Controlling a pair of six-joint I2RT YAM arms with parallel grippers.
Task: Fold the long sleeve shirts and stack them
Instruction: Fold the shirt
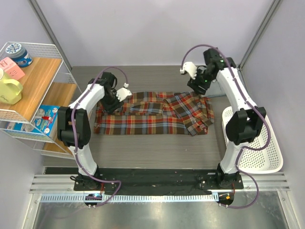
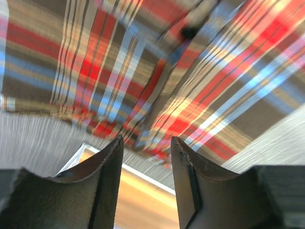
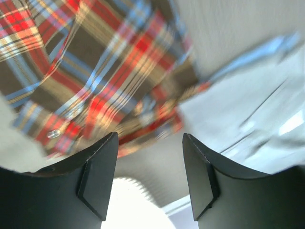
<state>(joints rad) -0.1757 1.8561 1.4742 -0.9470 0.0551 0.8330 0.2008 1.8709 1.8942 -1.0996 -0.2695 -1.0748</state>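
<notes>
Over the plaid shirt (image 1: 147, 119), left hand (image 2: 146, 139) partly open, empty, right hand (image 3: 150, 135) likewise

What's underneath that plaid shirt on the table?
Only the grey wood-grain table and some pale blue-grey fabric show around the red, brown and blue plaid flannel shirt. The cloth covers whatever lies beneath, so nothing else can be seen there.

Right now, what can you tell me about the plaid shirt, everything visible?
The plaid shirt is red, brown, blue and yellow flannel-like cloth. It lies flat on the table in a long band, with its right end rumpled in folds. A button shows near one edge. The left hand and right hand hover open near its far edge, gripping nothing.
</notes>
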